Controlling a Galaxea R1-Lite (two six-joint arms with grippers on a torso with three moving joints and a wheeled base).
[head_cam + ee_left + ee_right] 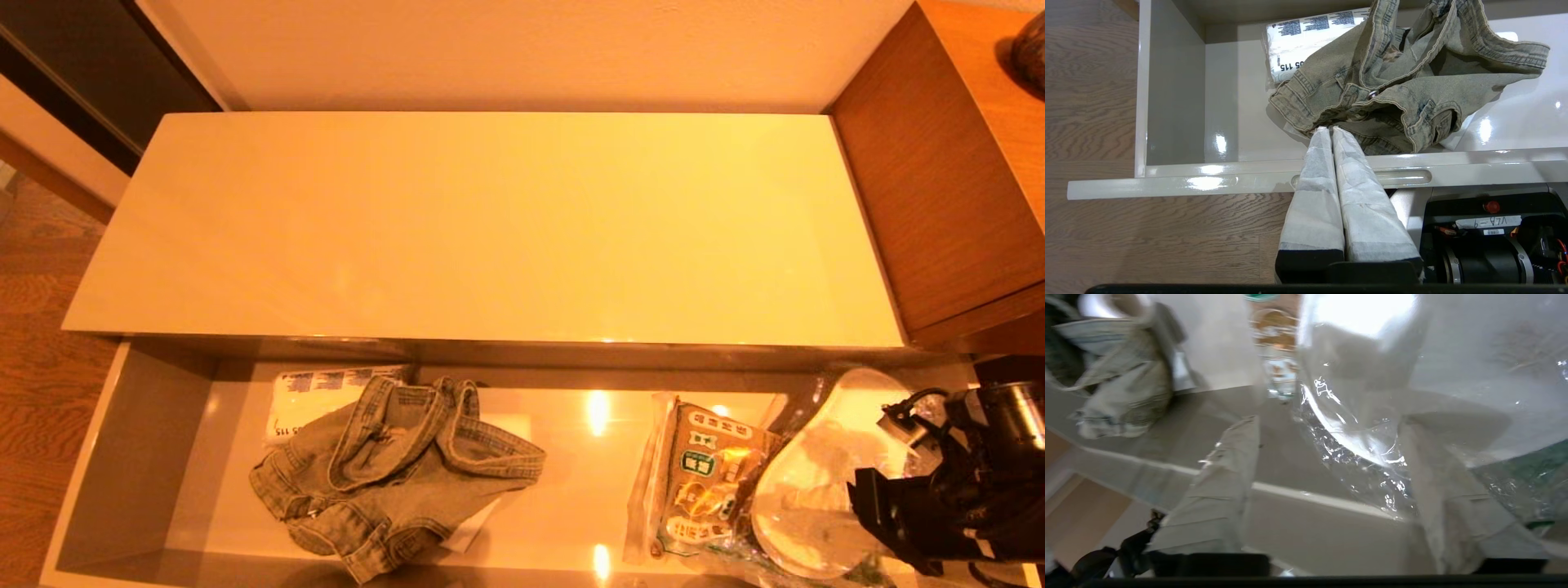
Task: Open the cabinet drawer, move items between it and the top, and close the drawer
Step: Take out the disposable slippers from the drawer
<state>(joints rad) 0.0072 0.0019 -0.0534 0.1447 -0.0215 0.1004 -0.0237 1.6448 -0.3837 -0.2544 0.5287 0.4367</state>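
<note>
Drawer (139, 441) pulled out, slippers (816, 482) at its right end under the right gripper (1327, 457).

The wrapped white slippers lie lengthwise front to back, narrow end toward the cabinet (490, 353), overlapping the brown food bag (698, 482). The right gripper's jaws stand apart, one finger (1433, 465) over the wrap. The crumpled denim garment (392, 465) sprawls left of centre, partly over a tissue pack (314, 392). The left gripper (1329, 130), jaws closed and empty, sits at the drawer front. The top (490, 229) is bare.
</note>
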